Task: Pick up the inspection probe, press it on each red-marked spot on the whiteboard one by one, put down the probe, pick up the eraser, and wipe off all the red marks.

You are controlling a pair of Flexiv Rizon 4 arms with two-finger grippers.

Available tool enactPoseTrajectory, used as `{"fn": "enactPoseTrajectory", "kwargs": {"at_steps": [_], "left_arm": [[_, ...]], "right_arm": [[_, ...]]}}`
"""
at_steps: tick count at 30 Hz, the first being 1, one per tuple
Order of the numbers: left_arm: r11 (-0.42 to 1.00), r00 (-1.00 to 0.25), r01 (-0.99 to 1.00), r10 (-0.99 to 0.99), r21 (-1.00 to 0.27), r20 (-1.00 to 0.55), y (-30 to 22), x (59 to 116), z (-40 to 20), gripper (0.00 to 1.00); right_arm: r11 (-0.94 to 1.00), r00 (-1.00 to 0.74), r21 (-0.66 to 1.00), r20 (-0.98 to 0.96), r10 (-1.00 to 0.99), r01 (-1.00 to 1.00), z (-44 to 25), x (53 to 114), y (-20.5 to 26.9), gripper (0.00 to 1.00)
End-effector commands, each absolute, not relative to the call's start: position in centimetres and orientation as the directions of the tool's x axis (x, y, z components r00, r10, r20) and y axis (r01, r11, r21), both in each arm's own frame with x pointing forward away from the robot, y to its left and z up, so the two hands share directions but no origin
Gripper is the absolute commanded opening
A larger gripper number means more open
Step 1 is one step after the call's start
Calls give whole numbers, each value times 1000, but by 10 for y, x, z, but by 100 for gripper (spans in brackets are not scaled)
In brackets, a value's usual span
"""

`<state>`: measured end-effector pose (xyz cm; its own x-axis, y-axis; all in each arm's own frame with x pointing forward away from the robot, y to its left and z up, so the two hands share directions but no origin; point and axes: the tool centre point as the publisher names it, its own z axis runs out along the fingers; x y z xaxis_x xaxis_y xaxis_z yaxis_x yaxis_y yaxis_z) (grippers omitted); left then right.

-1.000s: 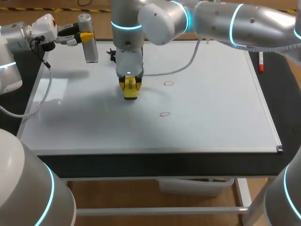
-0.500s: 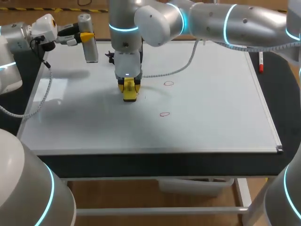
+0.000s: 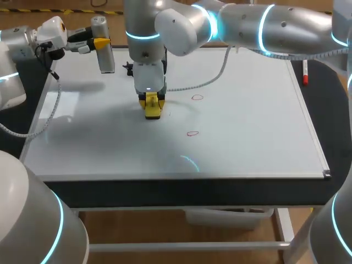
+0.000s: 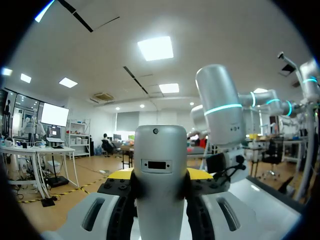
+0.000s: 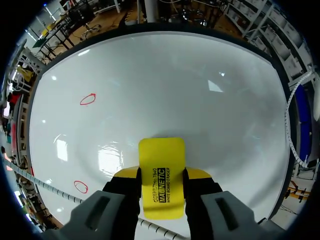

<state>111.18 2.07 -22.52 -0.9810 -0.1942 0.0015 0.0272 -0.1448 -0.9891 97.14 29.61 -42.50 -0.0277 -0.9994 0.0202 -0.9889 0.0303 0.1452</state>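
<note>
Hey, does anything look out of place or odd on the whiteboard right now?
One thing: the probe isn't put down; the left tool is shut on it over the far left corner of the whiteboard, while the right tool holds the eraser on the board. Two red marks are unwiped. Nothing looks spilled or damaged.

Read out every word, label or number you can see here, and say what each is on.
"MAGNETIC": on the yellow eraser in the right gripper.
"WHITE BOARD ERASER": the eraser's next line.
A smaller line before them: too small to read.
No text on the inspection probe or whiteboard, only red rings on the board.
</note>
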Motion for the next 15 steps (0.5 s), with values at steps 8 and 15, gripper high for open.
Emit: {"fn": "enactPoseTrajectory", "kwargs": {"at_steps": [8,15], "left_arm": [[-146,-982,26,-190,-989,2,21,1113,-225,0],[-146,-982,26,-190,-989,2,21,1113,-225,0]], "right_arm": [[51,-48,115,31,-998,-992,-432,967,285,0],[84,-82,99,29,-996,-991,-430,964,270,0]]}}
